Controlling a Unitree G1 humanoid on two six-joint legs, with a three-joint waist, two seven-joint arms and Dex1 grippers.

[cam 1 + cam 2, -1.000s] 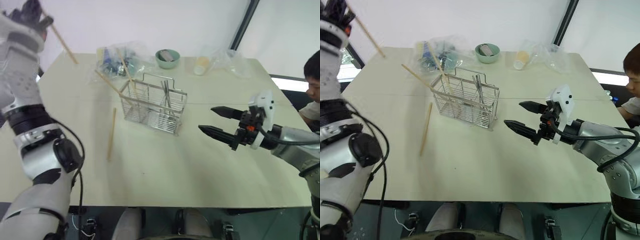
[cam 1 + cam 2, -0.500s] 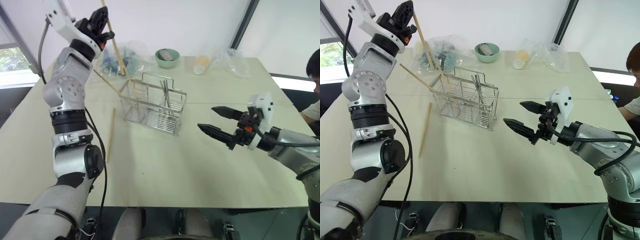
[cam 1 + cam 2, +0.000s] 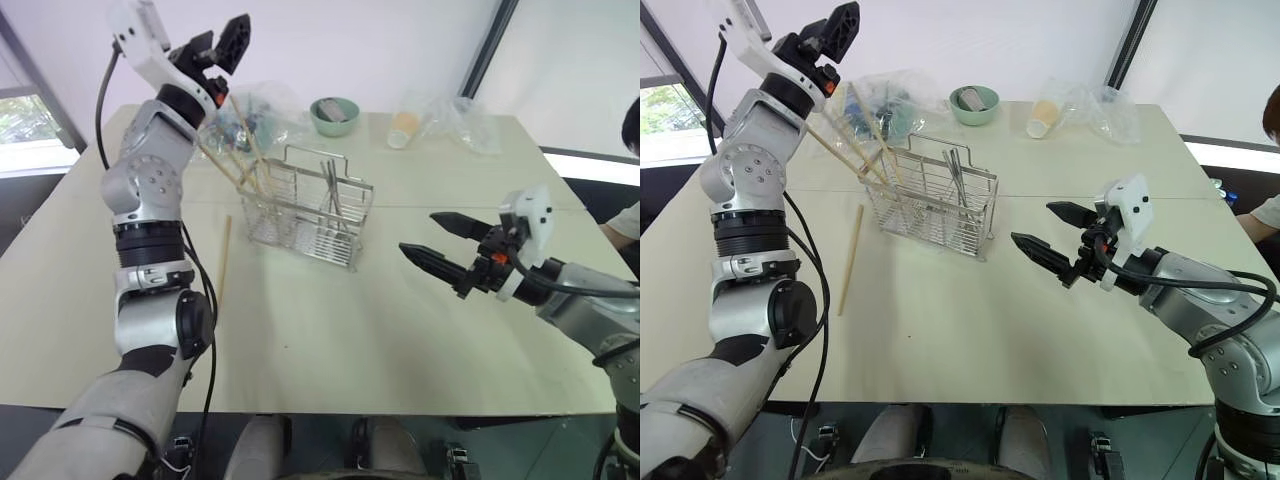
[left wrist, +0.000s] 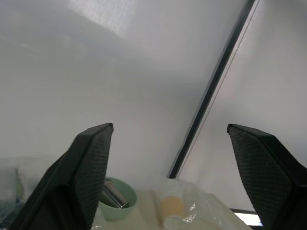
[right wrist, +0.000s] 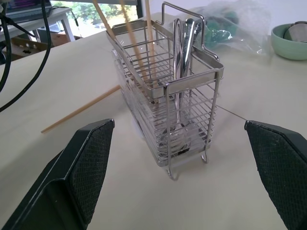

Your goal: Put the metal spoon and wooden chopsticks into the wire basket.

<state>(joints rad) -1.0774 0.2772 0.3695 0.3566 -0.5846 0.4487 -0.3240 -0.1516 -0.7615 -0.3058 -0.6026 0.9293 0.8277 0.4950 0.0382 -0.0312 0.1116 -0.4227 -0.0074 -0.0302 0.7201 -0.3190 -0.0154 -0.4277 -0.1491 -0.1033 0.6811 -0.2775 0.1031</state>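
The wire basket (image 3: 310, 208) stands on the table's far left half. Several wooden chopsticks (image 3: 222, 165) lean out of its left end, and another chopstick (image 3: 222, 268) lies flat on the table to its left. The metal spoon (image 5: 178, 62) stands upright inside the basket next to another shiny utensil. My left gripper (image 3: 218, 42) hangs high above the basket's left end, open and holding nothing. My right gripper (image 3: 418, 233) hovers open over the table to the right of the basket, pointing at it.
A small green bowl (image 3: 334, 115) sits at the table's back edge. Crumpled plastic bags (image 3: 245, 110) lie behind the basket, and a cup in a clear bag (image 3: 404, 130) is at the back right. A person (image 3: 630, 130) is at the right edge.
My left gripper has swung right over the basket and opened, letting go of the chopstick it held. That chopstick now leans in the basket. The right gripper has stayed put.
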